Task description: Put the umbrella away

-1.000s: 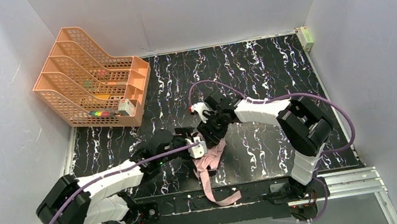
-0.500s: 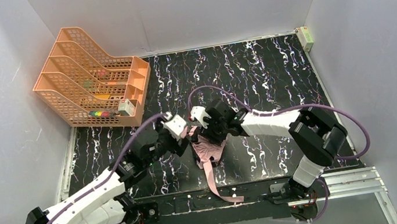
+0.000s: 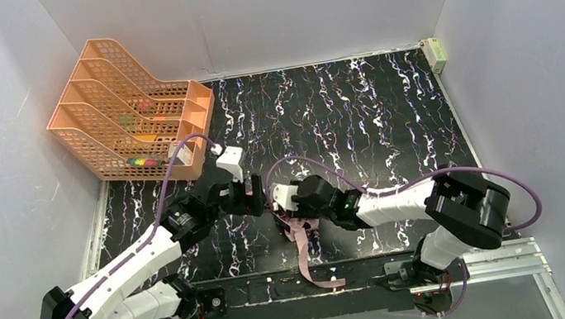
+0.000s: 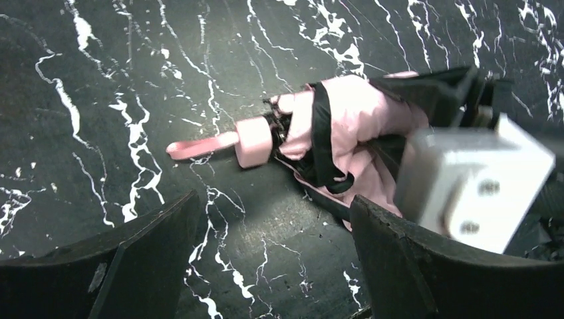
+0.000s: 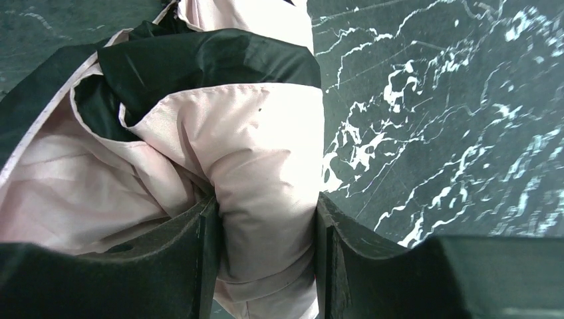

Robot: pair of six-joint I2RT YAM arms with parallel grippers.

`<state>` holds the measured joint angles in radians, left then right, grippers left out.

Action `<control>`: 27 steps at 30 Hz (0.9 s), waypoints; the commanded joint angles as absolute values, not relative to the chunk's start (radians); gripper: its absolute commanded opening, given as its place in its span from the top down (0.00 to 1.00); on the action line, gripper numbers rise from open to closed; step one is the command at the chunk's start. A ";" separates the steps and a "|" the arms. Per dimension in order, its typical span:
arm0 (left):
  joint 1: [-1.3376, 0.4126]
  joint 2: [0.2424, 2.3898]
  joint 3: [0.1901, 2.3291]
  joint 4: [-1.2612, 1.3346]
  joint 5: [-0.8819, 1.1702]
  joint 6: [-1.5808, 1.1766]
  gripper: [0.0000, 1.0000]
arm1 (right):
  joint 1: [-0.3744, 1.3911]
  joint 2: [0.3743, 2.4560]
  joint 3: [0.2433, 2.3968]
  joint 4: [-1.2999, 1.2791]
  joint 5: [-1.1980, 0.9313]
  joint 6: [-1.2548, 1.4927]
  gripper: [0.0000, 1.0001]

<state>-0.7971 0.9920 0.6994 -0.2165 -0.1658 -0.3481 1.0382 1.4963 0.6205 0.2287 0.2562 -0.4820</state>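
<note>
Right now the umbrella [image 3: 298, 226] lies collapsed on the counter [image 3: 389, 111], at about 6 o'clock in the overhead view, near the front edge between my two arms. A long pink strip of it trails further toward 6. My right pincer [image 5: 266, 226] is closed partway on a thick fold of the pink-and-black fabric, and the cloth bulges between the fingers. My left pincer [image 4: 273, 226] stands wide open with nothing in it, hanging over the counter just short of the handle [image 4: 253, 141], whose loop [image 4: 199, 145] points off at 9 o'clock in that wrist's view. I judge the thing light but awkward. The canopy is soft, slick and loose, so a grip on cloth alone would likely let it sag and slide, and the thin ribs could bend if squeezed hard. The handle and the shaft behind it look like the stiff part and the better place to hold. The orange file rack [image 3: 131, 114] sits at 10 o'clock, well apart.
</note>
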 commanded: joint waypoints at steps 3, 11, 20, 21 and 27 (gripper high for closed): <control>-0.659 0.950 0.719 -0.258 -0.030 -0.403 0.18 | 1.147 1.539 0.542 0.286 0.385 -0.637 1.00; -0.592 1.080 0.793 -0.266 0.171 -0.233 0.16 | 1.266 1.589 0.480 0.358 0.494 -0.732 0.99; -0.595 1.247 0.861 -0.277 0.422 -0.059 0.21 | 1.375 1.647 0.445 0.460 0.588 -0.769 1.00; -0.595 1.253 0.863 -0.275 0.433 -0.034 0.21 | 1.385 1.655 0.440 0.483 0.600 -0.779 1.00; -0.595 1.222 0.795 -0.187 0.592 0.158 0.17 | 1.413 1.666 0.443 0.509 0.626 -0.801 1.00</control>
